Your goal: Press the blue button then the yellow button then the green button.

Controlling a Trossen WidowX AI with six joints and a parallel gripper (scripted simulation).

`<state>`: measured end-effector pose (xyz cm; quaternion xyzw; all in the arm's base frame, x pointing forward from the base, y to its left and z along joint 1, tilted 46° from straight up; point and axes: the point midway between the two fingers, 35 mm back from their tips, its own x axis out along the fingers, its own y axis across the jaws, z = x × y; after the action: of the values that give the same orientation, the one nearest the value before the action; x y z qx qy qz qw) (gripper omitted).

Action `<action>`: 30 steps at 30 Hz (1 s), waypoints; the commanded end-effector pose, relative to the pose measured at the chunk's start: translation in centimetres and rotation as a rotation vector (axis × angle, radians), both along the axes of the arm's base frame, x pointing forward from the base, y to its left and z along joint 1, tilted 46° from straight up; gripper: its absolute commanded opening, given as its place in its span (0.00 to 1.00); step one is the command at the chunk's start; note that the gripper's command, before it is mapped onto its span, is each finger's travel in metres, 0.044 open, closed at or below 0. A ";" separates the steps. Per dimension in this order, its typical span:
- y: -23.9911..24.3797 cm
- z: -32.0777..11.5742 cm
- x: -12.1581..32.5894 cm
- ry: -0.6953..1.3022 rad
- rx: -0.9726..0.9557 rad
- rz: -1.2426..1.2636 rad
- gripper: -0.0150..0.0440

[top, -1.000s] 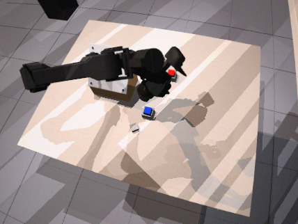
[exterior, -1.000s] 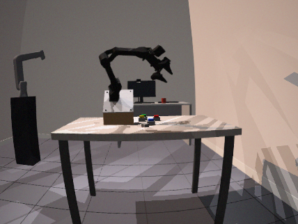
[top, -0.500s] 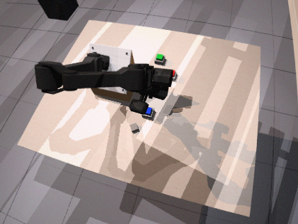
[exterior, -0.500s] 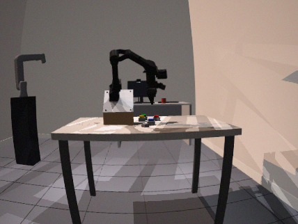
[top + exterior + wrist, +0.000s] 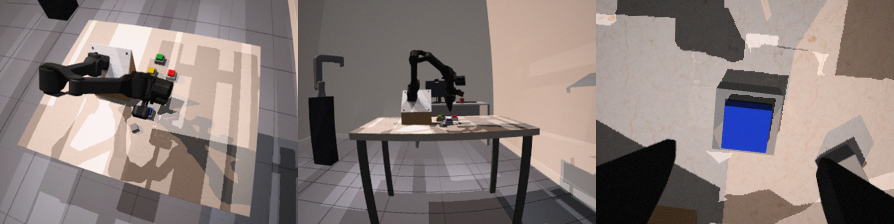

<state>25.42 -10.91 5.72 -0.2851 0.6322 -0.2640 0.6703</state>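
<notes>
Wrist view: I see the fingers spread apart, gripping nothing, above the blue button (image 5: 746,125), which sits near the middle of the table (image 5: 216,146).
</notes>
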 end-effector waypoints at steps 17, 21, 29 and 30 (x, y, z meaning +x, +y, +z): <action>-1.8 -1.9 -0.6 0.023 -0.009 0.000 0.29; -2.0 -2.0 -0.6 0.023 -0.009 0.000 0.29; -2.9 -2.9 -0.5 0.023 -0.008 0.000 0.29; -3.0 -3.1 -0.5 0.023 -0.008 0.000 0.29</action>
<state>25.24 -13.55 3.43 -0.2903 0.6337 -0.2676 0.6653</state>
